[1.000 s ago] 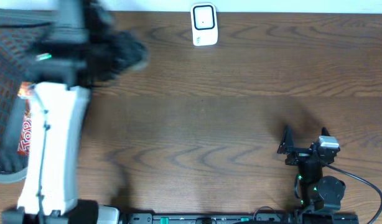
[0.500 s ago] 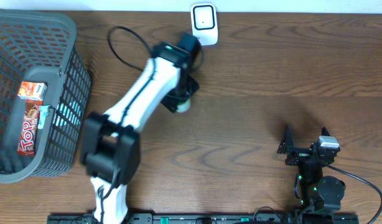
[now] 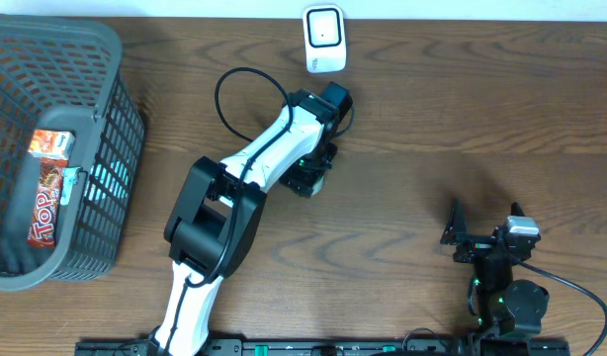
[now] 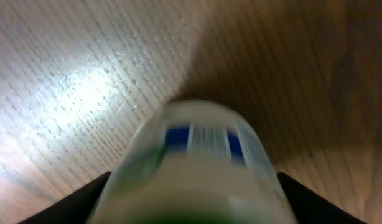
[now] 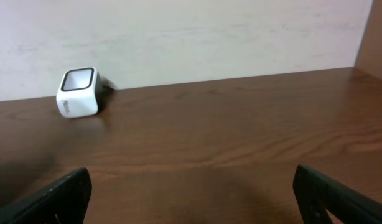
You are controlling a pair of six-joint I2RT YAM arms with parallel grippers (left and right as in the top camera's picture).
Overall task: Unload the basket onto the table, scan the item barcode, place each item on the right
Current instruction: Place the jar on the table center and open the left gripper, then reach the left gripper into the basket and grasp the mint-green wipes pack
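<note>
Overhead, the left claw point(image 3: 310, 168) is hanging over the brown wood-grain table point(image 3: 432, 119), just on the robot's side of the small white boxy scanner point(image 3: 323, 40). A rounded glossy plastic bottle point(image 4: 200, 155), white with a blue label band, is standing upright between its dark fingers point(image 4: 79, 199); blur is hiding whether they are clamping it. The right claw point(image 3: 484, 216) is sitting wide open, well apart from the scanner, leaving the left arm nearer.
</note>
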